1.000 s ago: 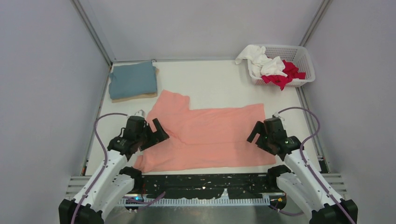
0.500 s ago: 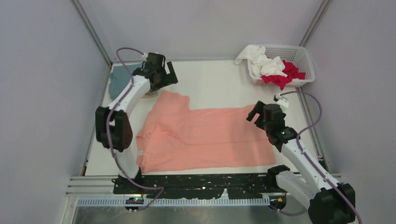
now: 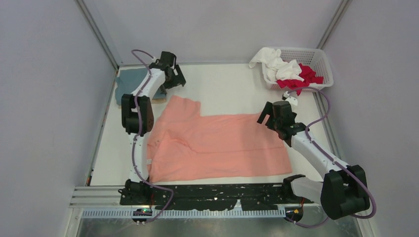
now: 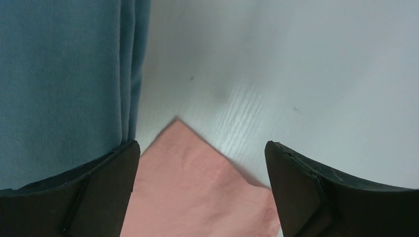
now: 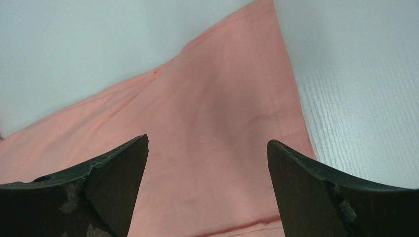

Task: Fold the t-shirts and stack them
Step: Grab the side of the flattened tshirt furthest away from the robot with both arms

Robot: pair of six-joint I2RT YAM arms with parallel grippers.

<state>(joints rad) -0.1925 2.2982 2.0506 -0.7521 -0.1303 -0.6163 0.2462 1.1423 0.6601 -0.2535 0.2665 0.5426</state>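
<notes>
White table, grey walls around it. Pink shirt lies flat mid-table, reaching toward the near edge. Blue shirt sits folded in the far-left corner. Basket in the far-right corner holds the white shirt and red shirt. Left gripper is spread wide and empty, above the pink shirt's far-left tip, just beside the blue fold. Right gripper is spread wide and empty, over the pink shirt's far-right corner. Cannot tell whether either touches the cloth.
</notes>
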